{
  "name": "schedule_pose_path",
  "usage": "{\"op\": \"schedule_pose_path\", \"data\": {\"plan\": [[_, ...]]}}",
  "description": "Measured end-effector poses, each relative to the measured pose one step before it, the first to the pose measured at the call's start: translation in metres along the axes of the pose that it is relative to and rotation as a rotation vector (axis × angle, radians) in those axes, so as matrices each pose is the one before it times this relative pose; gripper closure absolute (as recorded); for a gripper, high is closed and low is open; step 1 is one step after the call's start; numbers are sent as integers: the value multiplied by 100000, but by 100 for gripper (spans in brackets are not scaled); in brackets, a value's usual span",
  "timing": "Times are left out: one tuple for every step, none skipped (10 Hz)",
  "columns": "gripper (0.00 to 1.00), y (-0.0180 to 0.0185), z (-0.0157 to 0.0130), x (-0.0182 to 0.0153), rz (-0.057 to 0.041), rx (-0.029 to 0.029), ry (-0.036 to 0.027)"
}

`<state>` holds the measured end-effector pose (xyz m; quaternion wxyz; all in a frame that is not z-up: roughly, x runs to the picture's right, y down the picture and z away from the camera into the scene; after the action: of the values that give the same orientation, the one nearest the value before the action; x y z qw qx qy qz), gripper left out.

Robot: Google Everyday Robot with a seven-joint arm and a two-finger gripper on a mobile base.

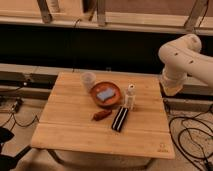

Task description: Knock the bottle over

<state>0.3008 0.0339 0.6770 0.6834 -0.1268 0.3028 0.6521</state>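
The bottle (130, 96) stands upright on the wooden table (75, 130), right of centre. It is slim and pale with a white cap, and sits just right of a brown bowl (95, 97). My white arm reaches in from the right. The gripper (169, 88) is at the arm's lower end, by the table's far right edge, well to the right of the bottle and not touching it.
A translucent whitish cup (88, 80) stands behind the bowl, which holds a blue object (105, 94). A flat black bar (120, 118) lies in front of the bottle, with a small reddish-brown item (102, 115) to its left. Cables lie on the floor at right (192, 135).
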Motion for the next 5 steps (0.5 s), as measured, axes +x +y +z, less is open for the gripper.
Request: {"op": "schedule_pose_path", "data": {"plan": [[100,922,200,818,-2231,155,1625],[100,1293,307,834,-2796,-281,2005],[100,1462,249,468,-2930,-617,1601],[100,1808,441,311,-3574,-716,1971],[100,1476,445,34,-3145,-382,1661]]}}
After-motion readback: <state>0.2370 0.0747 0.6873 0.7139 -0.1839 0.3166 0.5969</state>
